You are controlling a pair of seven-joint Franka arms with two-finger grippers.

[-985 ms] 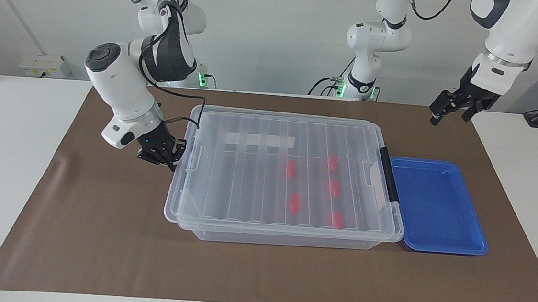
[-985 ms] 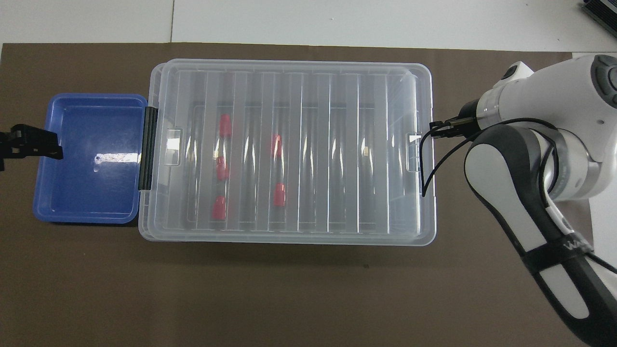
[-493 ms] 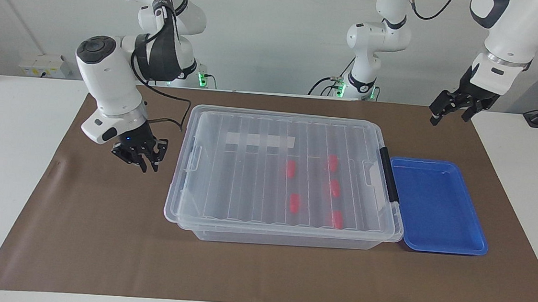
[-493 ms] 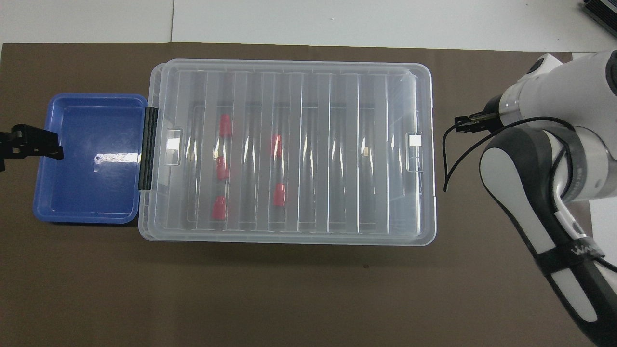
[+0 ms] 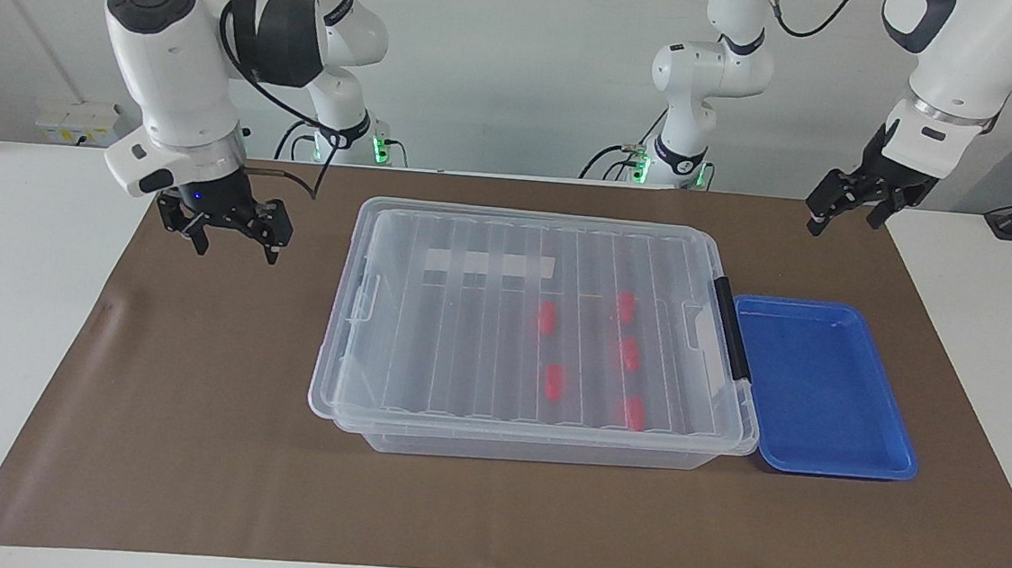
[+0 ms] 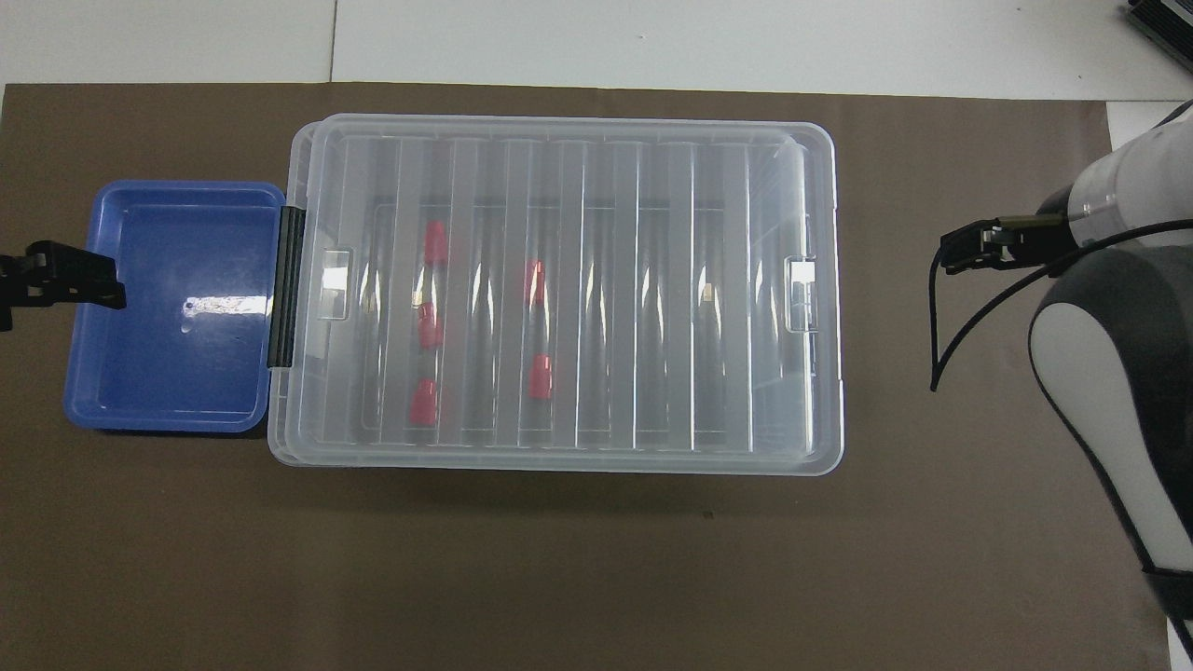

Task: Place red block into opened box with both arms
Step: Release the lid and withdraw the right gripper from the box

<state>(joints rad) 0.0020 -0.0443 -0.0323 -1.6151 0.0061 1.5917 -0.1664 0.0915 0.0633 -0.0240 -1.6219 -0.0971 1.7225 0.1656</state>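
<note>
The box (image 5: pixel 538 450) (image 6: pixel 559 126) stands mid-table with its ribbed clear lid lying on it. Through the lid I see several red blocks (image 5: pixel 555 382) (image 6: pixel 540 376) on the box floor, in the half toward the left arm's end. My right gripper (image 5: pixel 236 249) (image 6: pixel 969 253) hangs open and empty over the brown mat, off the box's end toward the right arm. My left gripper (image 5: pixel 840 222) (image 6: pixel 56 284) waits open and empty in the air, over the blue tray's outer edge in the overhead view.
A shallow blue tray (image 5: pixel 823 390) (image 6: pixel 168 308) with nothing in it lies against the box's black handle (image 5: pixel 731 329), at the left arm's end. A brown mat (image 5: pixel 189 404) covers the table under everything.
My right gripper has opened at the box's end clip, pulled away from the box and risen. The box, lid and blocks have not shifted. The left arm has stayed put.
</note>
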